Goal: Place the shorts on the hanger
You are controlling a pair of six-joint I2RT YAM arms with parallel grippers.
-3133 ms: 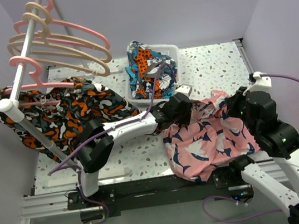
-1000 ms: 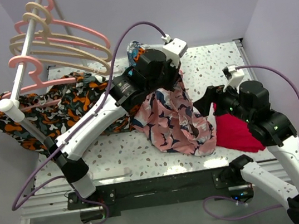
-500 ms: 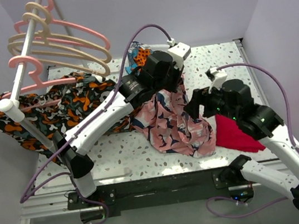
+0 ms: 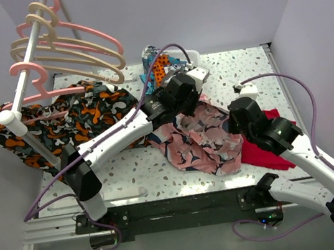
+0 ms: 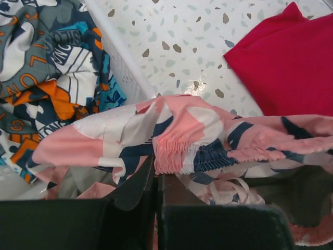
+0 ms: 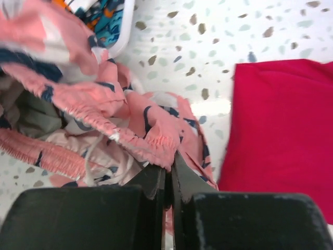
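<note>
The shorts [image 4: 203, 138], at mid-frame, are pinched at the waistband by the closed left fingers [image 5: 151, 182] and right fingers [image 6: 158, 179]; the hanger [image 4: 49, 52], upper left, is not yet reached.

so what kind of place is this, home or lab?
Probably a lab robot cell for garment handling: plain lilac enclosure walls, a speckled white tabletop, and a white rail carrying beige plastic hangers.
</note>
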